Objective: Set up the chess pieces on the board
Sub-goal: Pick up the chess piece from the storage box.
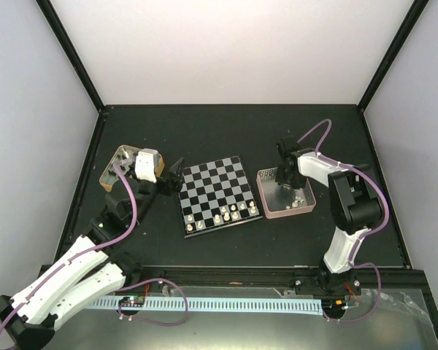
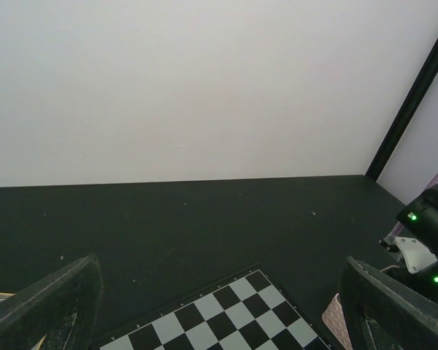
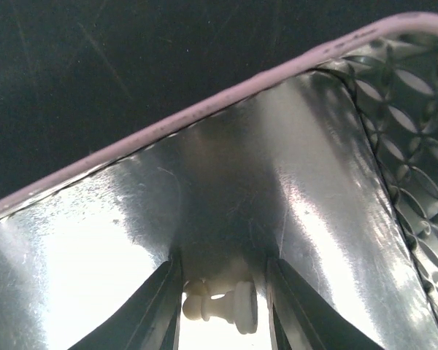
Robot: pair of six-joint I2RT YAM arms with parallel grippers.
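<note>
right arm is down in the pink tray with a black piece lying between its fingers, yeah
No, the piece is cream-white, not black. The right wrist view shows it lying in the pink tray between the right fingers.

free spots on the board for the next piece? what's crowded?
The board has bare far rows, toward the back wall. Its near rows are crowded with white pieces. Bare table lies behind the board, and in front of it toward the near edge.
</note>
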